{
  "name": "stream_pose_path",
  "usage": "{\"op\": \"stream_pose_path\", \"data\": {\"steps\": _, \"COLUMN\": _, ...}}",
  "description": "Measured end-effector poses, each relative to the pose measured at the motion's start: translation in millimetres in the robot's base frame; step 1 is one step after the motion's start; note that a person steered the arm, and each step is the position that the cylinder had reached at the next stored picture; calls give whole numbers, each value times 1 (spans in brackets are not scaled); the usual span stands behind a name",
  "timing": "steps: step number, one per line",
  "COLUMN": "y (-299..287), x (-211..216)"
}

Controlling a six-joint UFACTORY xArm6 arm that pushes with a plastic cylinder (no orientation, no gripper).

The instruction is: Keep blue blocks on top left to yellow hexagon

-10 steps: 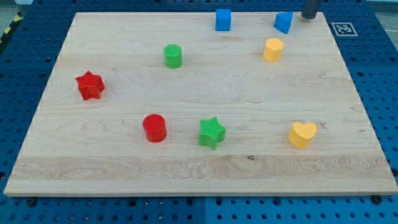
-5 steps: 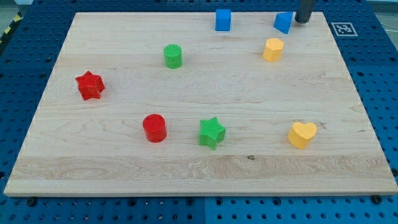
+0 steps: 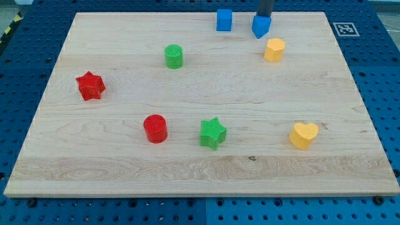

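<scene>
The yellow hexagon (image 3: 274, 49) sits near the view's top right of the wooden board (image 3: 112, 150). A blue cube (image 3: 224, 20) stands at the top edge, up and left of the hexagon. A second blue block (image 3: 261, 27), wedge-like, lies just above and left of the hexagon. My tip (image 3: 264, 17) touches this block's top edge, the rod rising out of the view's top.
A green cylinder (image 3: 174, 57) is at upper left of centre. A red star (image 3: 90, 86) is at the left. A red cylinder (image 3: 155, 129) and a green star (image 3: 213, 133) are at lower middle. A yellow heart (image 3: 303, 135) is at lower right.
My tip has moved left along the board's top edge and pushed the second blue block left, from above right of the yellow hexagon to above left of it.
</scene>
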State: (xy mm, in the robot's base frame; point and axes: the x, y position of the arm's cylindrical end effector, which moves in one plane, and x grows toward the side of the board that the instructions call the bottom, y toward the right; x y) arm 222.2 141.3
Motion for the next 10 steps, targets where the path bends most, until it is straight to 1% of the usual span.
{"op": "stream_pose_path", "data": {"steps": 1, "y": 0, "x": -10}}
{"op": "stream_pose_path", "data": {"steps": 2, "y": -31, "x": -24}}
{"op": "stream_pose_path", "data": {"steps": 3, "y": -66, "x": -30}}
{"op": "stream_pose_path", "data": {"steps": 4, "y": -83, "x": -29}}
{"op": "stream_pose_path", "data": {"steps": 5, "y": -102, "x": -26}}
{"op": "stream_pose_path", "data": {"steps": 6, "y": -101, "x": -15}}
{"op": "stream_pose_path", "data": {"steps": 7, "y": -93, "x": -15}}
{"op": "stream_pose_path", "data": {"steps": 8, "y": -121, "x": -15}}
{"op": "stream_pose_path", "data": {"steps": 9, "y": -131, "x": -16}}
{"op": "stream_pose_path", "data": {"steps": 10, "y": -132, "x": 8}}
